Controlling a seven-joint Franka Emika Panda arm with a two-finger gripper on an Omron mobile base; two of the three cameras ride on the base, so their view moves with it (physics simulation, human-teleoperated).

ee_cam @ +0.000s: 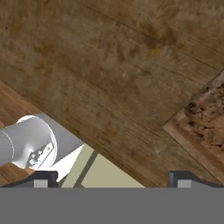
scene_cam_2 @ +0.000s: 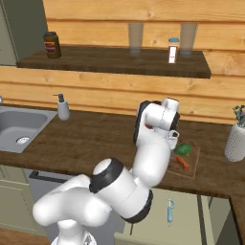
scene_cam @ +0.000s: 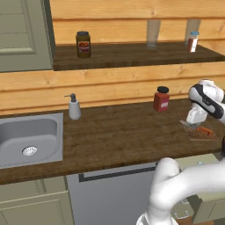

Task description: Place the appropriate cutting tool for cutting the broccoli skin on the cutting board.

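1. Seen from the left base view, the cutting board [scene_cam: 201,130] lies at the far right of the dark wooden desk [scene_cam: 114,132], close to its front edge. The cutting tool [scene_cam: 204,130], a light blue peeler, still rests in the open drawer, so the placing is not done. The arm's wrist hangs above the bare desk just left of the board and hides the pincer. A red jar [scene_cam: 161,99] stands behind and to the left of the board, well clear of it. A soap dispenser [scene_cam: 74,107] stands beside the sink [scene_cam: 17,132], handy for washing and out of the work area.

2. From the right base view, the board [scene_cam_2: 190,167] carries only one of the two task things. The broccoli [scene_cam_2: 184,149] sits toward the back of it. The tool [scene_cam_2: 182,162] lies in the open drawer, well apart from the broccoli. The pincer [scene_cam_2: 172,152] hangs just off the board's left side. Whether its jaws are apart cannot be told here.

3. Through the hand view, the two finger tips [ee_cam: 40,177] stand far apart with nothing between them, so the pincer is spread and empty. It looks down on bare desk [ee_cam: 100,74], with a board corner [ee_cam: 199,127] at the right.
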